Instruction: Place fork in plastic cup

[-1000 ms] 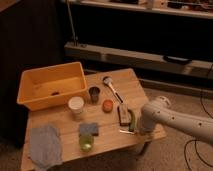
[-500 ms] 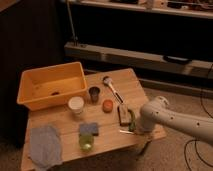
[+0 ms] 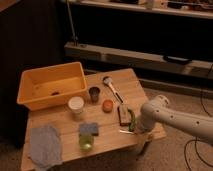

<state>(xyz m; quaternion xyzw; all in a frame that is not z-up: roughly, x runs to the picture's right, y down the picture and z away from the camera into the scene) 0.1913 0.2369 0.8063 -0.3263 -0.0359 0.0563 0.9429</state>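
Note:
The fork point(image 3: 125, 131) is a thin silver piece lying on the wooden table point(image 3: 65, 122) near its front right edge, just in front of a green curved object point(image 3: 132, 120). The plastic cup point(image 3: 86, 142), short and lime-green, stands upright near the table's front edge, left of the fork. My gripper point(image 3: 138, 127) is at the end of the white arm point(image 3: 170, 116) that reaches in from the right. It is low over the table, right beside the fork and the green curved object. The arm's end hides part of the fork.
A yellow bin point(image 3: 50, 86) sits at the back left. A white cup point(image 3: 76, 104), a dark metal cup point(image 3: 94, 93), an orange object point(image 3: 107, 105), a round-headed brush point(image 3: 112, 88), a brown block point(image 3: 123, 115), a blue sponge point(image 3: 89, 128) and a grey cloth point(image 3: 45, 145) lie on the table.

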